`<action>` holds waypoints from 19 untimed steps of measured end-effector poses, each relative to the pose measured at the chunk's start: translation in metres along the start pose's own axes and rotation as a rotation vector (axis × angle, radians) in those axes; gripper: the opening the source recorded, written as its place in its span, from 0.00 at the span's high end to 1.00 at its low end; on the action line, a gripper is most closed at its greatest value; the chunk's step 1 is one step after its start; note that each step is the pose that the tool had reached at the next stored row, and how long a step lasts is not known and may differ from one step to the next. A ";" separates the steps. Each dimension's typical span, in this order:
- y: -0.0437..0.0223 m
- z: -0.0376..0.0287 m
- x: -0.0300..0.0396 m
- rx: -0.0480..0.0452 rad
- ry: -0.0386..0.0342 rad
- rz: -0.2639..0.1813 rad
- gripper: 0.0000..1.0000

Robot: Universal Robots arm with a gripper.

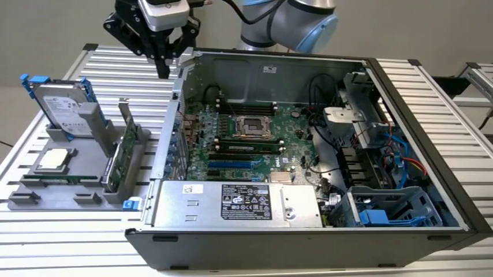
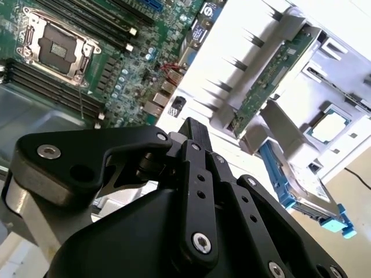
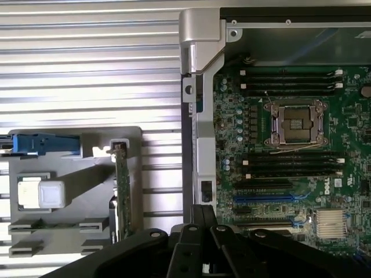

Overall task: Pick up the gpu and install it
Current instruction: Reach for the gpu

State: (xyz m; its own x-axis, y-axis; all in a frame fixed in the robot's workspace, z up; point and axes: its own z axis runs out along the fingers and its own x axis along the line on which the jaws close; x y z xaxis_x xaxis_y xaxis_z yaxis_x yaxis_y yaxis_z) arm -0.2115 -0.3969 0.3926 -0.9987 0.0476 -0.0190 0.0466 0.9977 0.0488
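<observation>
The gripper (image 1: 163,69) hangs above the slatted table (image 1: 92,70), just outside the open computer case (image 1: 419,121). Its fingers look pressed together, empty as far as I can see. The gpu (image 1: 123,147) stands on edge in the grey holder (image 1: 66,138), near the hard drive (image 1: 60,107) and well apart from the gripper.

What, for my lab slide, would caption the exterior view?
The gripper hovers near a corner of the computer case; the gpu stands upright in the gray holder on the exterior view's left.

light: bright, even | glare: second wrist view | shadows: soft
</observation>
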 end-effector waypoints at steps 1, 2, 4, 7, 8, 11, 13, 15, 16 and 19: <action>0.0000 0.0000 0.0012 0.0000 0.0000 0.000 1.00; 0.0000 0.0000 0.0023 0.0000 0.0000 -0.001 1.00; -0.0001 -0.0001 0.0046 0.0000 0.0001 -0.002 1.00; -0.0002 -0.0002 0.0081 0.0000 0.0002 -0.003 1.00; -0.0002 -0.0002 0.0094 -0.0001 0.0002 -0.003 1.00; -0.0004 -0.0003 0.0143 -0.0001 0.0002 -0.004 1.00; -0.0006 -0.0004 0.0180 -0.0001 0.0002 -0.004 1.00; -0.0007 -0.0005 0.0218 -0.0001 0.0003 -0.005 1.00; -0.0008 -0.0005 0.0237 -0.0001 0.0003 -0.005 1.00; -0.0010 -0.0006 0.0291 -0.0001 0.0003 -0.006 1.00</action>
State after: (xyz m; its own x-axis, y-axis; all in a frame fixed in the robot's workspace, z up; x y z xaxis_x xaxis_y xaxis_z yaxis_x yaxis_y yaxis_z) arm -0.2406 -0.3966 0.3926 -0.9990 0.0416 -0.0190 0.0406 0.9980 0.0487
